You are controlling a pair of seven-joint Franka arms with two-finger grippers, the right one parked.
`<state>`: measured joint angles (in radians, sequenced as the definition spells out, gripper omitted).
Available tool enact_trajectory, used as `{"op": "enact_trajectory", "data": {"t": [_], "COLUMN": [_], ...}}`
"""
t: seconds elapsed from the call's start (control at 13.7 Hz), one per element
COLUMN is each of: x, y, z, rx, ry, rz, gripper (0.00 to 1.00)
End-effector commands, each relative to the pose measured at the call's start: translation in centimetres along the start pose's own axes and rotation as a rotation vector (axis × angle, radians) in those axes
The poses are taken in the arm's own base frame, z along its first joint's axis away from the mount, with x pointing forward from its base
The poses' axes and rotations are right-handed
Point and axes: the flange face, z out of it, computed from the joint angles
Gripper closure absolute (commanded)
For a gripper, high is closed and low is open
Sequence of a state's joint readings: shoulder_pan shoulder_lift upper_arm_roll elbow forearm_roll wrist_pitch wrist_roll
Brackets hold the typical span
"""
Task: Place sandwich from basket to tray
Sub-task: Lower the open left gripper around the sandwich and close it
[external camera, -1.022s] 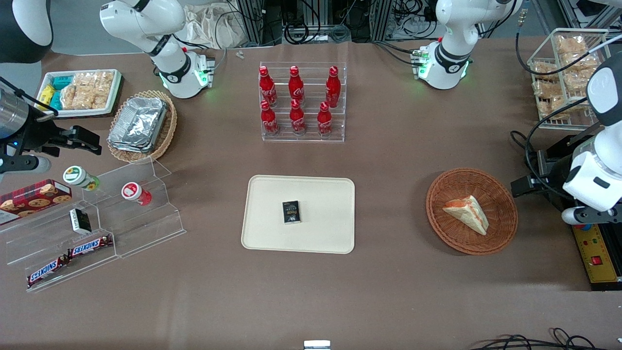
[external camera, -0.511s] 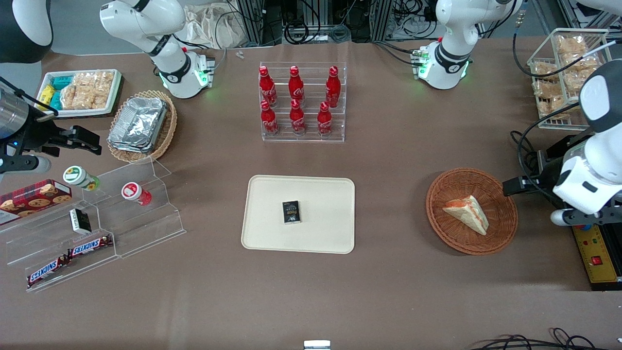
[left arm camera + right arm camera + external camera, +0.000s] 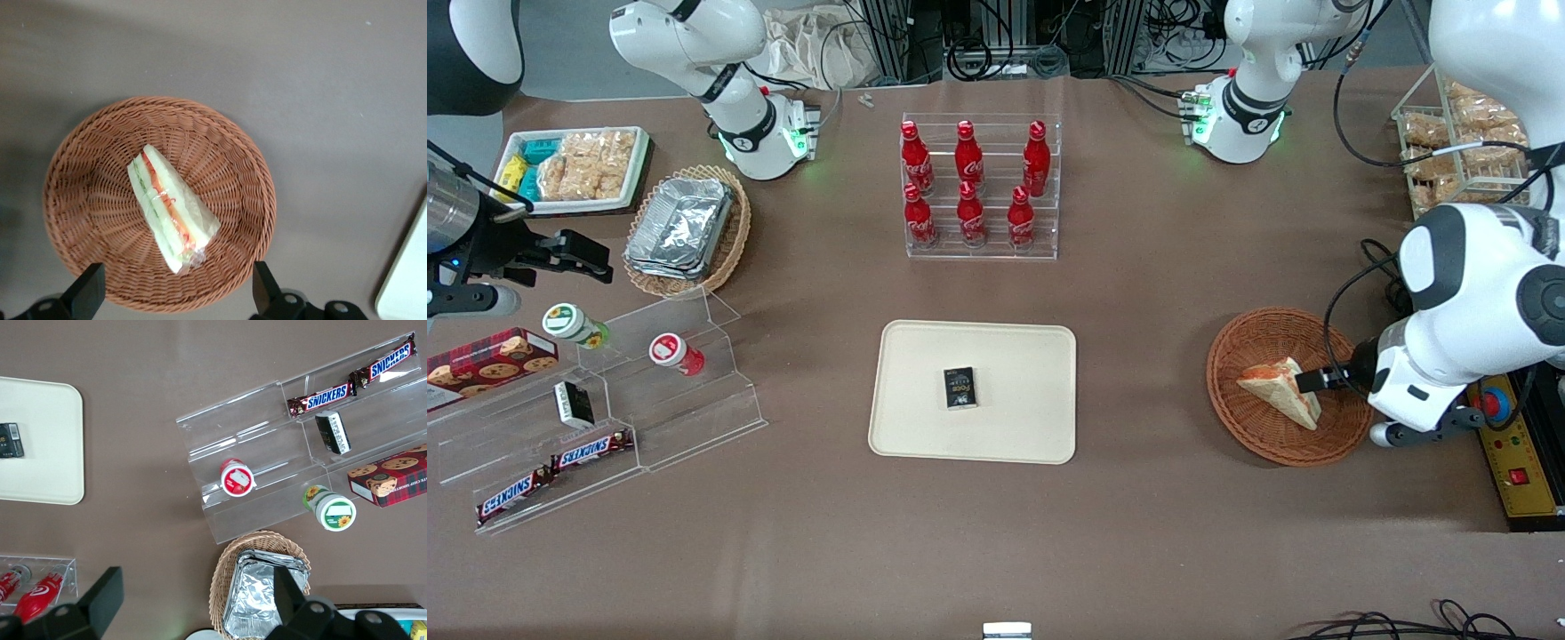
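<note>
A: Claw point(image 3: 173, 293) status?
B: Poised above the basket point(image 3: 1245, 418), fingers point(image 3: 88, 291) spread wide, gripping nothing, clear of the sandwich point(image 3: 1280, 391).

A: Sandwich location?
B: Lying in the wicker basket directly below the claw, wrapped in clear film, filling edge facing up toward the wrist camera.

A: Tray point(image 3: 1014, 351)?
B: Flat on the counter point(image 3: 1138, 284), well apart from the claw, toward the parked arm's end; small black box point(image 3: 959, 388) resting on it.

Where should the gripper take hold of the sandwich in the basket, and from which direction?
Probably across the wedge's middle, from above. The sandwich lies flat in the basket, long sides exposed; the open gripper hovers above with its fingers wide apart.
</note>
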<state>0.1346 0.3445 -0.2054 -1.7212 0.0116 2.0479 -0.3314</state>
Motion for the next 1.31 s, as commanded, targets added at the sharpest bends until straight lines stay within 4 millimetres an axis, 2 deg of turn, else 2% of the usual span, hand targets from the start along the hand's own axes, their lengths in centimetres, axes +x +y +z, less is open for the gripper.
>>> {"op": "enact_trajectory", "data": {"t": [0.0,0.15,0.36,0.58,0.88,1.24], "x": [0.4,0.9,0.9,0.8,0.0,-0.1], "y": [-0.1,0.2,-0.2,-0.6,-2.0,-2.1], "z": [2.5,5.7,9.5,11.4,13.9,14.9], "rx": [-0.008,-0.012,0.006,0.016,0.056,0.046], "ry": [0.015,-0.001,-0.056,-0.08,-0.093,-0.073], "rz": [-0.175,-0.278,-0.343,-0.353,-0.349,-0.361], "gripper": [0.01,0.01,0.01,0.01,0.01,0.02]}}
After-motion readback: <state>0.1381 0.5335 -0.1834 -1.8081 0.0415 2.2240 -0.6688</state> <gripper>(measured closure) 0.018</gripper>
